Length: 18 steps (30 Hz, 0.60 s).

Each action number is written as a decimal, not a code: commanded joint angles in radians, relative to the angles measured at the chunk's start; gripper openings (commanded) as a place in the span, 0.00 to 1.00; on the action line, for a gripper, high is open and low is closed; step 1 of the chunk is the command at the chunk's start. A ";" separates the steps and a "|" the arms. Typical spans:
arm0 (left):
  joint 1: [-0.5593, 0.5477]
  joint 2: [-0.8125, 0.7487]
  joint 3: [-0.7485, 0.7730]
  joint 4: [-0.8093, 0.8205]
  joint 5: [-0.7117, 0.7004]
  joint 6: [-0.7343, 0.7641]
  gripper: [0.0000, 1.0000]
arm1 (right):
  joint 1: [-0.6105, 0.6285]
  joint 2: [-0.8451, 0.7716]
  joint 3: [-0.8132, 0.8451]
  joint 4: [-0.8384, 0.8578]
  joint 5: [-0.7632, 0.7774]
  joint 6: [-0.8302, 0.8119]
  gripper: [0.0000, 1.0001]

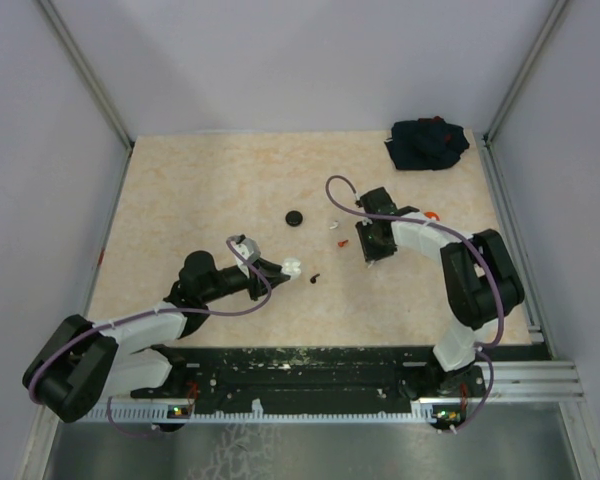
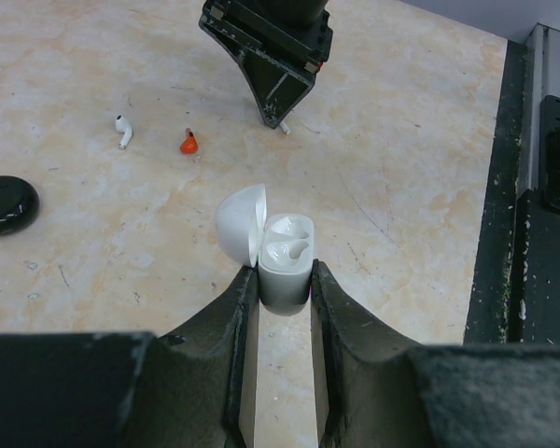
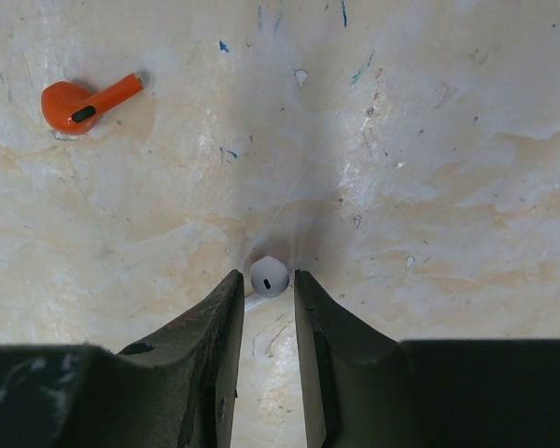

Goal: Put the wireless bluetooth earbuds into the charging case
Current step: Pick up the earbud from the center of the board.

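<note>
The left pincer (image 2: 285, 280) squeezes the open white charging case (image 2: 286, 257). The right pincer (image 3: 269, 289) pinches a white earbud (image 3: 269, 276) down by the tabletop (image 3: 429, 140), near a red earbud (image 3: 82, 99).

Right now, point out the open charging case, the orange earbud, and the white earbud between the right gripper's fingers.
white charging case (image 2: 286, 283): left wrist view, front wall of its body.
orange earbud (image 3: 65, 101): right wrist view, its rounded head.
white earbud (image 3: 269, 276): right wrist view, its rounded head.
</note>
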 commanded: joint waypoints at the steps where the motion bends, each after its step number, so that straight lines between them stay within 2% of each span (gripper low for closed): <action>1: 0.004 -0.010 0.025 0.008 0.023 0.005 0.01 | -0.004 0.018 0.033 0.027 0.000 -0.015 0.29; 7: 0.004 -0.009 0.023 0.010 0.021 0.002 0.01 | -0.003 0.028 0.032 0.018 -0.011 -0.019 0.28; 12: 0.004 -0.007 0.024 0.025 0.028 0.000 0.01 | 0.018 0.017 0.050 -0.010 0.020 -0.021 0.20; 18: 0.004 -0.010 0.016 0.088 0.039 0.009 0.01 | 0.073 -0.038 0.109 -0.070 0.086 -0.010 0.17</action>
